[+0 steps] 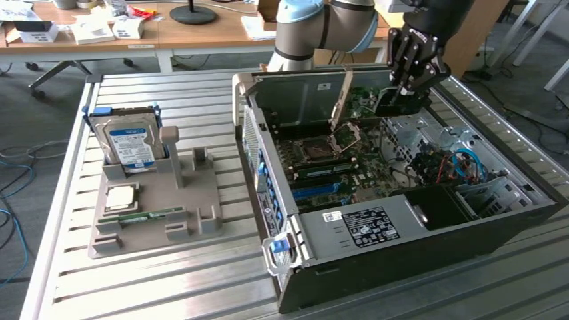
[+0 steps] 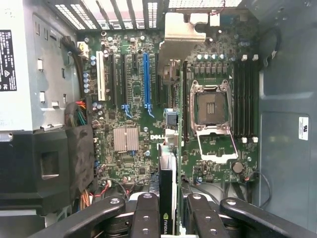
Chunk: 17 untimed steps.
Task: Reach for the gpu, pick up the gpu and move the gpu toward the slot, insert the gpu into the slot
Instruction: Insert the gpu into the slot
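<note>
1. I've got the gpu (image 2: 167,191) standing on edge over the motherboard (image 2: 129,99), inside the open case (image 1: 400,227).
2. My gripper (image 1: 402,95) is pinching it from both sides.
3. In the exterior view, the gripper sits at one o'clock of the CPU socket (image 1: 313,148).
4. At nine o'clock of the case, the hard drive (image 1: 132,143) stands in its gray holder (image 1: 156,200) on the counter (image 1: 160,293).

Wooden desks (image 1: 222,35) behind (rather cluttered), grey carpet floor (image 1: 40,117), trailing cables (image 1: 10,160).
</note>
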Each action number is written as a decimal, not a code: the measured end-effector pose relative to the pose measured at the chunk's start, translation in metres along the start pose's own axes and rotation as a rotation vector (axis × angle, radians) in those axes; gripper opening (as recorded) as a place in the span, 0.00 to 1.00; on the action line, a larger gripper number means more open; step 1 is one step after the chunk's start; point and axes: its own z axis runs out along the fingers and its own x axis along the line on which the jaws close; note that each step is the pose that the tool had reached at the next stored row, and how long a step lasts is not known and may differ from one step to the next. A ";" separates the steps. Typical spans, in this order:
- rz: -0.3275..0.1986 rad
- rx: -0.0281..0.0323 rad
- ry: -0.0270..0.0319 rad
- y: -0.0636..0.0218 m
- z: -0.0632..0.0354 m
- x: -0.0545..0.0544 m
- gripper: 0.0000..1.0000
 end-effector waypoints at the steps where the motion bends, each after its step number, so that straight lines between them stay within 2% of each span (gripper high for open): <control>1: -0.002 0.0000 0.0000 0.0000 0.0000 0.000 0.26; 14: -0.012 -0.0003 0.0001 0.0003 0.0002 0.000 0.26; 17: -0.012 -0.0003 0.0000 0.0006 0.0029 0.000 0.26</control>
